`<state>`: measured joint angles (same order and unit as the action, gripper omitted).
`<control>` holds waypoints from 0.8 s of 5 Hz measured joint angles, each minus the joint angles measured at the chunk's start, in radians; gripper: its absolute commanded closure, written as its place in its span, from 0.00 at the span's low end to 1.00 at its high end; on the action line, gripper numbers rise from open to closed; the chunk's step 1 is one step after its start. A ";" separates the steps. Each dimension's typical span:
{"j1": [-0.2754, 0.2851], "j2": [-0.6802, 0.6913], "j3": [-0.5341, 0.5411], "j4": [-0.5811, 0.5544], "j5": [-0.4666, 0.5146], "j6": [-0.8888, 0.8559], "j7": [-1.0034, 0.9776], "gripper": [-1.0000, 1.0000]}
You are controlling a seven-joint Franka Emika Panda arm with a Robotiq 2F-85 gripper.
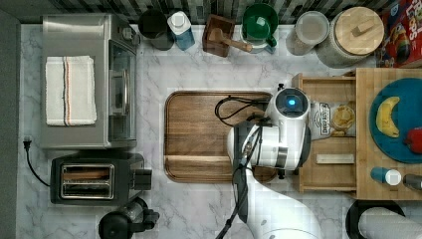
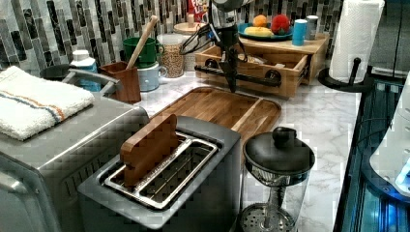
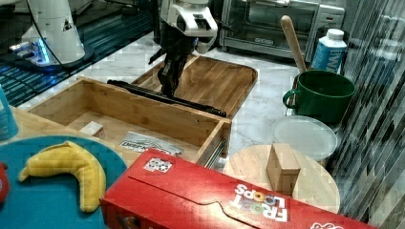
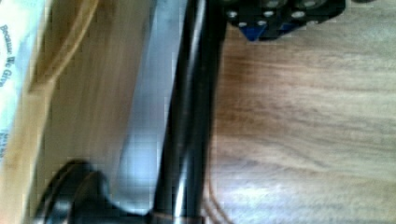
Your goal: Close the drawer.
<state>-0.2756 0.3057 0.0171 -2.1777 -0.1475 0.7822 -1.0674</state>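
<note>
1. Drawer (image 3: 129,114) is pulled well out from under the butcher-block top (image 1: 366,144), so the closing hasn't really happened yet as far as I can tell. Its front sits just beside the cutting board (image 1: 209,134).
2. Gripper (image 3: 168,88) is down right at the drawer's black handle (image 3: 191,102), on the cutting-board side of it. In the left view the gripper (image 2: 232,82) hangs in front of that bar. The jaws are closed.
3. What's left, I'd guess: basically the whole push, sliding the drawer back under the top until it's flush.
4. Counts inside the drawer: one chip bag (image 1: 331,119) and one small pale block (image 1: 335,159).
5. On the top: one blue plate (image 1: 403,149) with one banana (image 1: 387,116).
6. Next to the drawer, away from the cutting board: one cereal box (image 3: 229,200), one round wooden lid (image 3: 282,181), one green mug (image 3: 320,95).
</note>
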 measured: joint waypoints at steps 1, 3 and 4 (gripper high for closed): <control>-0.032 0.006 -0.005 0.029 0.025 0.000 -0.051 1.00; -0.112 0.017 -0.023 0.088 0.024 -0.004 -0.167 1.00; -0.152 0.045 -0.037 0.129 0.024 0.010 -0.198 1.00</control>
<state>-0.4272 0.3511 -0.0203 -2.0488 -0.1234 0.7920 -1.2656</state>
